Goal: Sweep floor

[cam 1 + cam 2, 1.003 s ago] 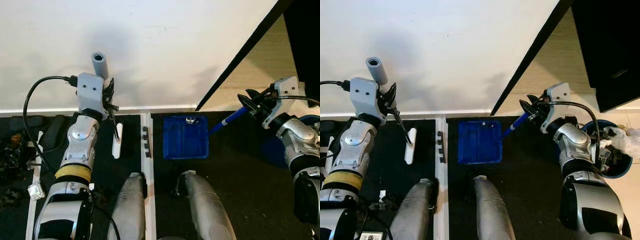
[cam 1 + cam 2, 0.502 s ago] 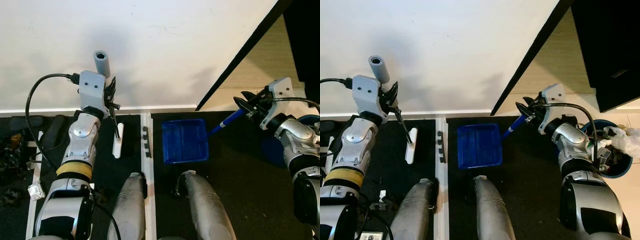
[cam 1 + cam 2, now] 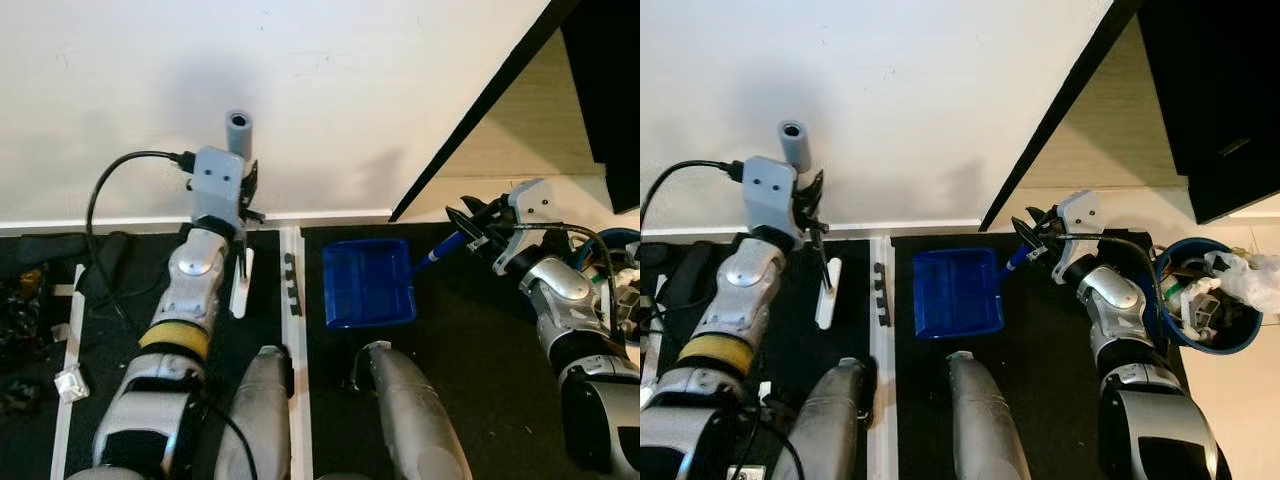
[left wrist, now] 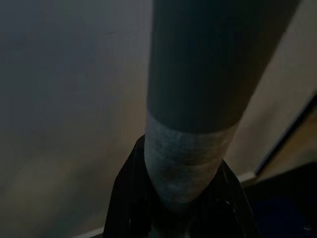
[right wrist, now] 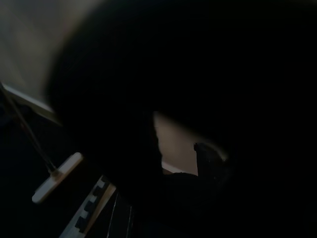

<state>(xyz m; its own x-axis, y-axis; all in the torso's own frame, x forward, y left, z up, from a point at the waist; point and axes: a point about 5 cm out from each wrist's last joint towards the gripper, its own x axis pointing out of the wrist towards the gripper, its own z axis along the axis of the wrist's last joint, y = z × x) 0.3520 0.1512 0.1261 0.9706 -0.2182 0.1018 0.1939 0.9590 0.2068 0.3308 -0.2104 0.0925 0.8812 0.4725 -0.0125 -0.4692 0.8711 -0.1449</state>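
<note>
A: Why did the left gripper [image 3: 247,190] clench the broom handle [image 3: 238,130]?
B: To stand its head [image 3: 241,284] at nine o'clock of the dustpan [image 3: 368,283].
A: The right gripper [image 3: 470,226]?
B: It grasped the dustpan's handle [image 3: 442,249], steadying the pan on the floor.

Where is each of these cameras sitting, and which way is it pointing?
Both eye views: on the head, looking down at the blue dustpan, both arms and the legs.
Left wrist view: on the left arm, along the left pincer gripping the grey broom handle.
Right wrist view: on the right arm, very dark.
Shared: the white broom head shows in the eye and right wrist views.
</note>
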